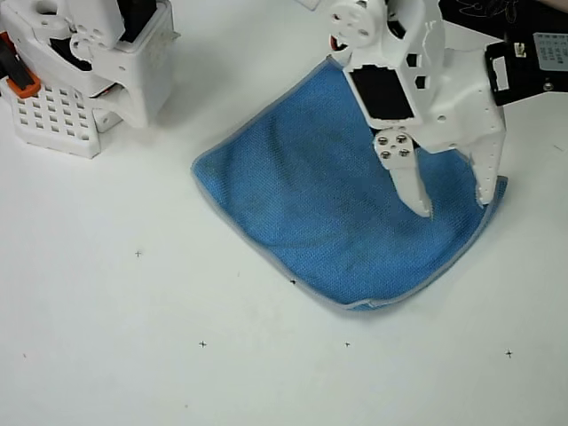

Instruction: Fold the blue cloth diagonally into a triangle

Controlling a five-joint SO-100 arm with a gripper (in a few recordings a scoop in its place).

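Observation:
The blue cloth (319, 204) lies on the white table in the overhead view, spread out with grey stitched edging along its left and lower sides and its near corner slightly doubled at the bottom. My white gripper (454, 209) hangs over the cloth's right part. Its fingers stand apart, one fingertip (424, 209) over the cloth and the other near the cloth's right edge. The gripper is open and I see nothing pinched between the fingers. The arm hides the cloth's upper right part.
A white arm base with a perforated block (53, 120) stands at the upper left. A black board with cables (532, 62) sits at the upper right. Small black cross marks (202, 343) dot the white table (133, 355) in front.

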